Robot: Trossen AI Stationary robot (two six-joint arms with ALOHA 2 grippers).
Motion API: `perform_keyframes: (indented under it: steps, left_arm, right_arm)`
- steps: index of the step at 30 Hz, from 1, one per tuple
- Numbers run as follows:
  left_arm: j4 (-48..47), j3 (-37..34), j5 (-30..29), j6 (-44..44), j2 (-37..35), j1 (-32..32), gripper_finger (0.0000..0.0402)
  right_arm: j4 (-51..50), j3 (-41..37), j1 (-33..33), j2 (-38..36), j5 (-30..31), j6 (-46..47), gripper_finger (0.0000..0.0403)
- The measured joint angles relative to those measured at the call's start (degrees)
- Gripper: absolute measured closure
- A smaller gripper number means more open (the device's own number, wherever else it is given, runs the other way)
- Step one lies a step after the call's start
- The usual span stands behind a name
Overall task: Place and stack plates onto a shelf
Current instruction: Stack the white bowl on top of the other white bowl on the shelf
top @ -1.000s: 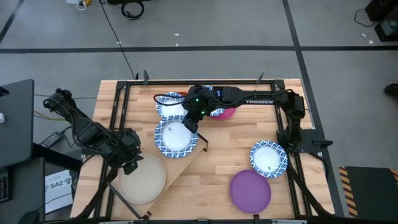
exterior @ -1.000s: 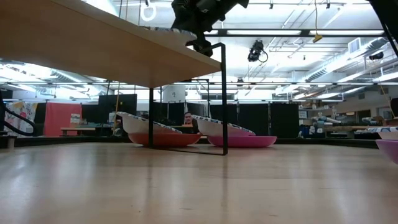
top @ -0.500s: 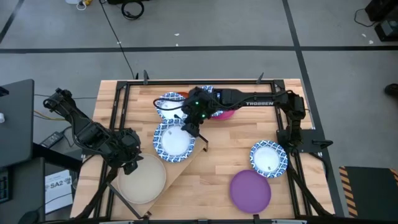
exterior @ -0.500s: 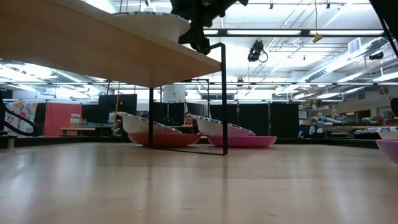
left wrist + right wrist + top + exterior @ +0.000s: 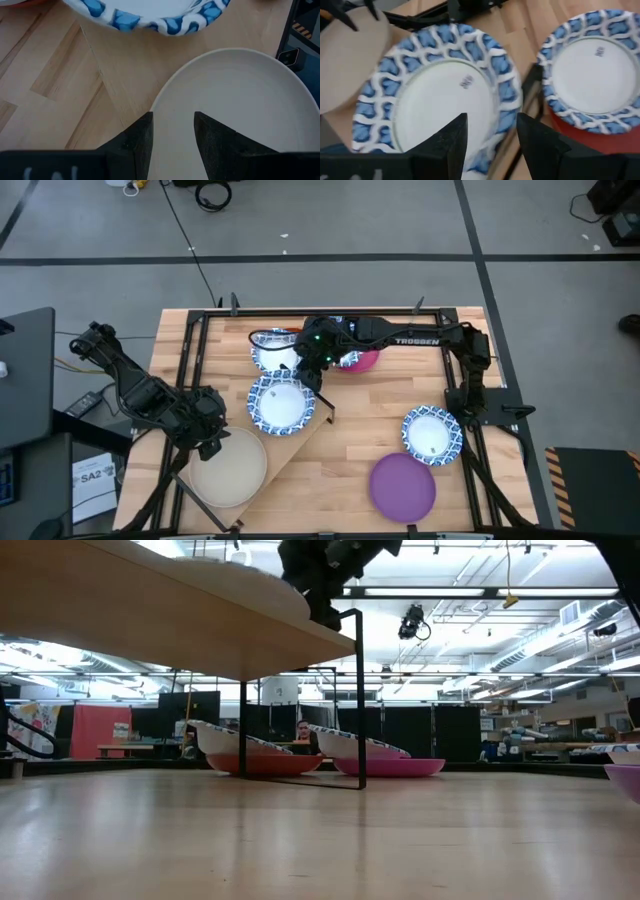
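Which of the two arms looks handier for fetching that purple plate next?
Probably the right. The purple plate lies on the right arm's side of the table, though the right gripper is over the shelf now. The left gripper sits across at the beige plate.

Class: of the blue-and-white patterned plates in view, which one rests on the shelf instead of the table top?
The blue-and-white plate directly under the right gripper. It sits on the shelf beside the beige plate; the other patterned ones are on the table.

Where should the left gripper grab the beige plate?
By its rim: the beige plate lies flat on the shelf, so only the raised edge offers a pinch. Probably the edge nearest the left gripper, which hovers open there, coming from above.
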Motion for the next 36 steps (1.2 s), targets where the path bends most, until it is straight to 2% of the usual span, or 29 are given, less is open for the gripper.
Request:
perform_keyframes:
  steps: [11, 23, 27, 30, 36]
  left_arm:
    - [0.0, 0.0, -0.1, 0.0, 0.0, 0.0, 0.0253]
    - [0.0, 0.0, -5.3, 0.0, 0.0, 0.6, 0.0253]
    - [0.0, 0.0, -5.8, 0.0, 0.0, 3.5, 0.0253]
    - [-0.1, 0.0, -5.8, 0.0, -0.4, 7.3, 0.0253]
    - [-0.7, 0.0, -5.5, 0.1, -2.8, 17.9, 0.0253]
  right_arm:
    - [-7.6, 0.0, -5.7, 0.0, 0.0, 0.0, 0.0228]
    - [-15.2, 0.0, -10.6, -0.1, 0.0, -2.0, 0.0228]
    - [-18.4, 0.0, -11.2, -0.8, 0.4, -5.6, 0.0228]
    - [-20.3, 0.0, -11.3, -1.9, 2.8, -7.8, 0.0228]
    - [-23.4, 0.0, -11.9, -5.4, 7.2, -12.0, 0.0228]
